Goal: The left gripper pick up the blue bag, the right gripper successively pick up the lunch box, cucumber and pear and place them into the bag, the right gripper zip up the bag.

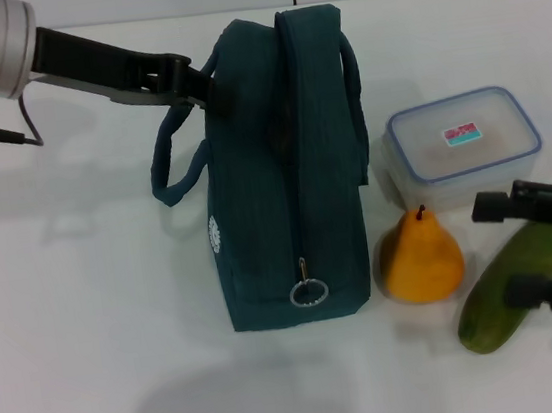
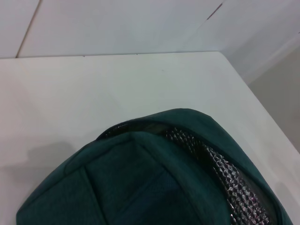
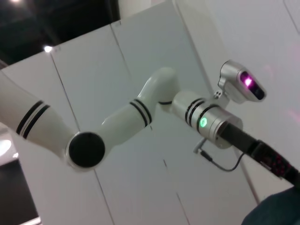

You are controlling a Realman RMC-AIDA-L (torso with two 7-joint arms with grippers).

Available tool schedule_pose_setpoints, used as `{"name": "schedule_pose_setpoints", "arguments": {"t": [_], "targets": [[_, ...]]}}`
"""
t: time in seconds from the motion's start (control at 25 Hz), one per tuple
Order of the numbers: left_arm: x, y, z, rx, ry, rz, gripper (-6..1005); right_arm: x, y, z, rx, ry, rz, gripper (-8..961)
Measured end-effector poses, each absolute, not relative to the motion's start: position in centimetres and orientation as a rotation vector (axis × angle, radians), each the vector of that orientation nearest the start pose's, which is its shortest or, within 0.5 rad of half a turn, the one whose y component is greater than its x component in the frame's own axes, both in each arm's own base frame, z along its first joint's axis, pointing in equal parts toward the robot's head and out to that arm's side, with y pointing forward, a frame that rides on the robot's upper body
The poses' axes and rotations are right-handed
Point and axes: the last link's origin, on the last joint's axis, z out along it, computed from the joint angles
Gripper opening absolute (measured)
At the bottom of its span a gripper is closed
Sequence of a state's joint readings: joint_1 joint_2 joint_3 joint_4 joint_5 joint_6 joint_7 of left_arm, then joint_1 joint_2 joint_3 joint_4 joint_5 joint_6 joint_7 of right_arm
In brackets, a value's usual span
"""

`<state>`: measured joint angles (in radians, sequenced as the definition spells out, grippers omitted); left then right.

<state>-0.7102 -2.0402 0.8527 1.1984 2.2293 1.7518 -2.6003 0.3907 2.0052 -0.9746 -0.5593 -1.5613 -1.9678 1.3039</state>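
Centrally: blue bag (image 1: pixel 281 166), left gripper (image 1: pixel 203 86) at its upper-left end, fingers nearly closed. Right gripper (image 1: pixel 549 254), fingers spread, over cucumber (image 1: pixel 513 288); pear (image 1: pixel 421 257), lunch box (image 1: pixel 463 141) adjacent.

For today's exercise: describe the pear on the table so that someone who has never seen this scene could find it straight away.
Start at the big dark teal bag lying in the middle of the white table. Just to the right of its zip-pull end sits the pear, below the clear lunch box and beside the long green cucumber. It is the only orange-yellow thing there, rounded, with a short dark stem.
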Motion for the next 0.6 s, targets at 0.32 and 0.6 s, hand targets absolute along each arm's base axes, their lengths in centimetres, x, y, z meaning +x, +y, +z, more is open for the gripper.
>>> {"name": "schedule_pose_setpoints", "arguments": {"t": [0.32,0.6], "targets": [[-15.9,37.2,6.3,-2.626,-1.438,-0.294,34,26.9,26.4,3.3,-2.315,0.77,1.628,880],[-15.9,37.1,5.9,-2.647,-1.406,-0.31,55,32.1,25.1,3.5,-1.625,1.112,1.732,880]]}}
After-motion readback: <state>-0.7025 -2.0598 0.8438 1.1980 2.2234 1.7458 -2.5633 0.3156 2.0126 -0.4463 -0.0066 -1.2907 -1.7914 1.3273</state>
